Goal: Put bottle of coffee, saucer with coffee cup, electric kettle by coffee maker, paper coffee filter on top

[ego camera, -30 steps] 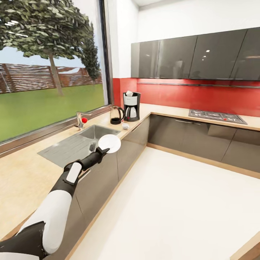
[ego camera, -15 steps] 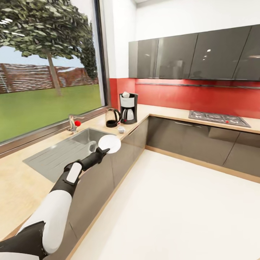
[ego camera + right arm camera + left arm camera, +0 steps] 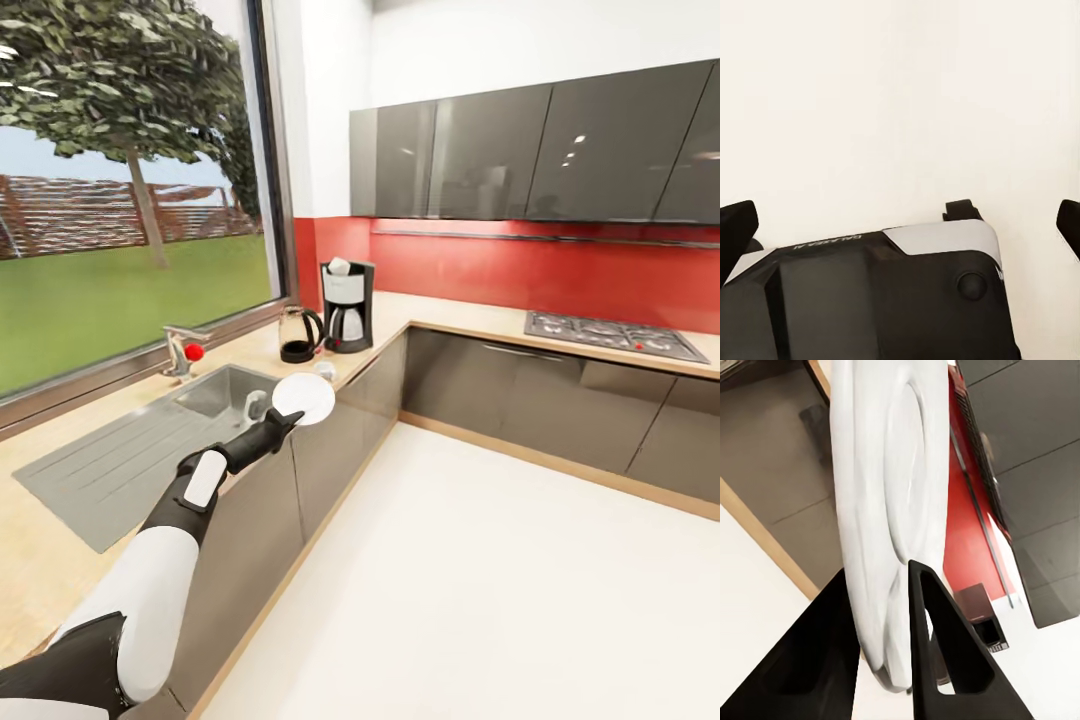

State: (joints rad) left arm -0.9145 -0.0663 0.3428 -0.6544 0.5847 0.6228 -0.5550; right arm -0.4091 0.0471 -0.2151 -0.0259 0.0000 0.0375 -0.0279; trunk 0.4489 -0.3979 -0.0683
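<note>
So the left gripper (image 3: 283, 420) has its jaws pinching the rim of the round white ceramic saucer (image 3: 304, 397), and you can see it best from the left wrist view, where the two black fingers (image 3: 945, 652) sit either side of the saucer (image 3: 881, 510) edge. The saucer is held up in the air, just off the front edge of the light wood kitchen surface (image 3: 60, 530), near the steel sink (image 3: 120, 460).

The right gripper (image 3: 900, 217) has its jaws spread wide, black tips at both sides of its wrist view, nothing between them, with the pale floor (image 3: 900, 97) beyond.

Further out, back in the corner of the surface, the black and silver coffee maker (image 3: 346, 305) stands with a white paper coffee filter (image 3: 339, 266) on top. The glass electric kettle with a black base (image 3: 299, 335) is just beside it, and a small white coffee cup (image 3: 324, 370) sits in front of those two. The chrome faucet with a red knob (image 3: 183, 352) is by the window (image 3: 120, 180).
</note>
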